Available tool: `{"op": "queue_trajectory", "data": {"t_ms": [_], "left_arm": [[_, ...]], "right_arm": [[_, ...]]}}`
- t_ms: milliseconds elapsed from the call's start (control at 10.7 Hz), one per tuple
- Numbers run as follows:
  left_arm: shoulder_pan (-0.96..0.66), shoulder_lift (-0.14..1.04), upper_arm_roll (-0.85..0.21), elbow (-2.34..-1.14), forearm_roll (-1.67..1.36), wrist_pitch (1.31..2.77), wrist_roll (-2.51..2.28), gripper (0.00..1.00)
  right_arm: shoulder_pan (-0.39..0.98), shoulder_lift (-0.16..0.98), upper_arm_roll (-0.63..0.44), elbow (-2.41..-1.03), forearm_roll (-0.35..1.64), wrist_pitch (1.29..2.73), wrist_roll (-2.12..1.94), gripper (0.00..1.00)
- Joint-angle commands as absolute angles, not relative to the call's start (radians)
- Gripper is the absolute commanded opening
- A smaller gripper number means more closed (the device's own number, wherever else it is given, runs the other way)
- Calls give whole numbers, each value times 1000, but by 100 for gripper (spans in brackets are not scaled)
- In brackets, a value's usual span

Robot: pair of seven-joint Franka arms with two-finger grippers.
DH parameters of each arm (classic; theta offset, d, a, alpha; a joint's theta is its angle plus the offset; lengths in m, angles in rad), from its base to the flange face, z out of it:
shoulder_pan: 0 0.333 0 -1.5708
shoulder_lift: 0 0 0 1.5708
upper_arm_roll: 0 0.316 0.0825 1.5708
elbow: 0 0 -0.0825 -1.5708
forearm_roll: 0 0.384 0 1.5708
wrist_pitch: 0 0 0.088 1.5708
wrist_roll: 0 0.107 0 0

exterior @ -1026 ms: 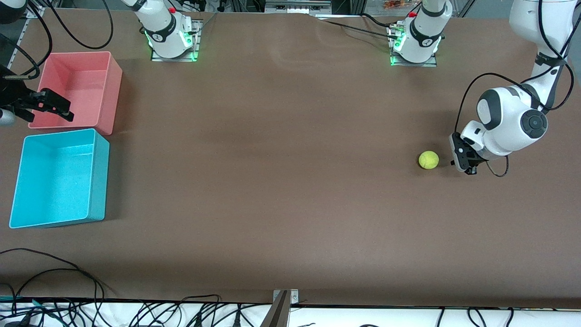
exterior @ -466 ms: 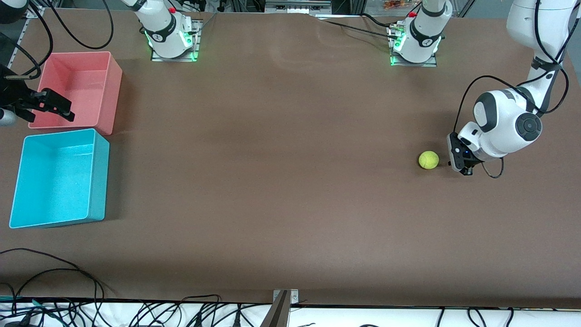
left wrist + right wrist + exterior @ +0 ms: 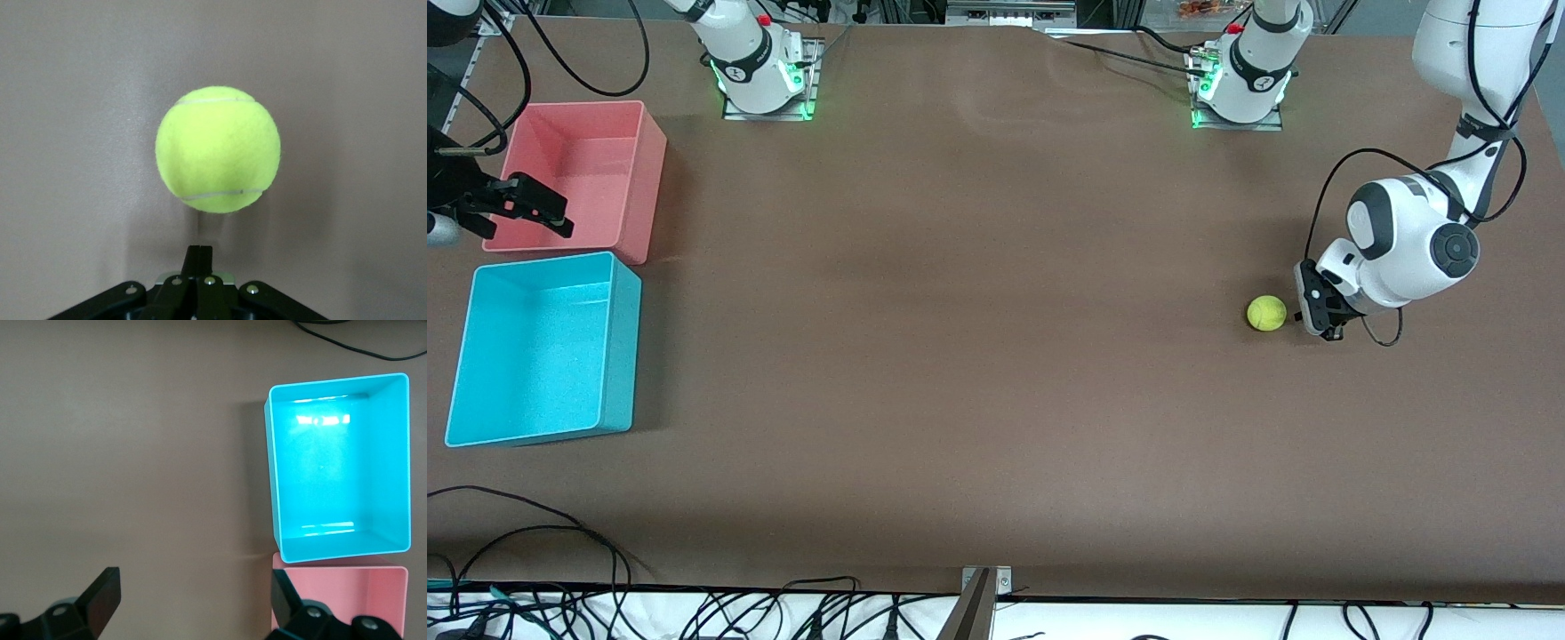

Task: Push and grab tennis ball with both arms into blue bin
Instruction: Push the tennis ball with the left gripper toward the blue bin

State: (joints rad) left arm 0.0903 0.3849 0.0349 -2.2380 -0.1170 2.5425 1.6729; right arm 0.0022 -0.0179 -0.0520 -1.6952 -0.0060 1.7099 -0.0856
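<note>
Yellow-green tennis ball (image 3: 1266, 313) sits on the brown desk (image 3: 978, 356) at the left arm's end, well apart from the blue bin (image 3: 541, 348). Left hand (image 3: 1319, 313), fingers pressed together, stands just beside it, apparently to push. Right hand (image 3: 534, 210), spread wide, waits over the pink bin (image 3: 583, 178), likely ready to grab.

No writing can be read on the tennis ball (image 3: 218, 157), the blue bin (image 3: 618, 351), or the pink bin (image 3: 649, 182) beside it.

Fuzzy felt tennis ball (image 3: 1266, 313) on matt brown table (image 3: 978, 356); blue bin (image 3: 543, 347) & pink bin (image 3: 583, 178) glossy smooth plastic.
</note>
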Motion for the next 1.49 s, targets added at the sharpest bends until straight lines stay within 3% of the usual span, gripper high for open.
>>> {"op": "queue_trajectory", "data": {"t_ms": [0, 280, 560, 653, 933, 1026, 1119, 1213, 1399], "left_arm": [[62, 376, 38, -2253, -152, 2559, 1675, 0], [-29, 383, 32, -2253, -152, 2560, 1493, 0], [-110, 414, -105, -2227, -135, 2611, 1086, 0], [-129, 419, -107, -2195, -126, 2608, 1030, 0], [-80, 399, -104, -2194, -123, 2588, 1029, 0], [-54, 384, -103, -2194, -123, 2582, 1029, 5], [-34, 359, -100, -2198, -123, 2577, 1029, 41], [-26, 335, -80, -2198, -123, 2551, 1031, 99], [-26, 283, -52, -2201, -123, 2499, 1029, 100]], "right_arm": [[2, -31, -52, -1703, 9, 1706, -89, 100], [2, -31, -52, -1703, 9, 1704, -94, 100], [2, -31, -54, -1703, 9, 1704, -101, 100], [-2, -31, -54, -1701, 9, 1695, -101, 100], [2, -32, -55, -1701, 9, 1692, -100, 100], [2, -32, -55, -1701, 9, 1693, -95, 100], [2, -31, -54, -1701, 11, 1695, -94, 100], [2, -31, -51, -1701, 11, 1697, -89, 100], [3, -29, -49, -1704, 11, 1703, -87, 100]]}}
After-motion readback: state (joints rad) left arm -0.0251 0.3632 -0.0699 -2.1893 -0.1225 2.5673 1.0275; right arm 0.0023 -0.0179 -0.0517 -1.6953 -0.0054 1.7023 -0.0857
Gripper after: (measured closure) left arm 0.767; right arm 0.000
